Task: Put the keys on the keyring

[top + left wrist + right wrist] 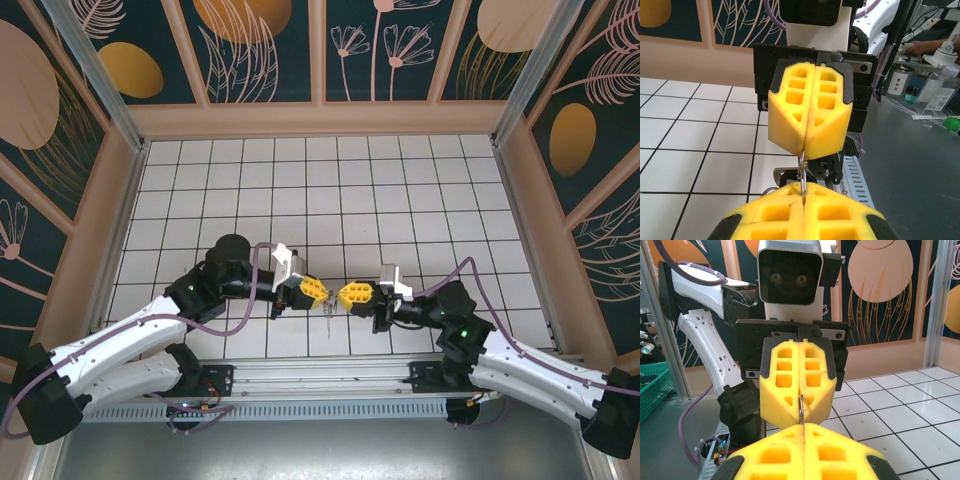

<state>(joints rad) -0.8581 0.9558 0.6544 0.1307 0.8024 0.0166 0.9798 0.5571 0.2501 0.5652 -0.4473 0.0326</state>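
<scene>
Setting: A white tiled table (400,190) with dark grid lines, walled on three sides by panels (260,50) painted dark teal with orange discs and pale plant outlines.

Arms: Seen from above, the two arms reach in from the near edge and meet tip to tip over the near-middle tiles. A purple cable (250,300) loops along the left arm.

Left gripper (320,291): The two yellow padded fingers are nearly closed, with a slight gap at the seam. They pinch one edge of a thin ring.

Right gripper (343,294): It mirrors the left. Its yellow fingers are clamped tight, and the opposite edge of the same ring is caught in the seam.

Keyring (802,172): A thin metal ring, seen edge-on and upright, bridges the small gap between the two sets of fingertips. Each end disappears into a seam. It is held up off the tiles, between the arms.

Hanging piece (329,312): In the overhead view, a thin greyish sliver hangs just below the point where the grippers meet. It is too small to identify.

Dark shape (790,176): In the left wrist view, a dark rounded piece with a metal edge sits just beside the lower part of the ring. It is partly hidden behind the near fingers, so what it is cannot be told.

Beyond the table: A green basket (655,385) stands to the left in the right wrist view. Bottles (940,85) stand on a bench in the left wrist view.
</scene>
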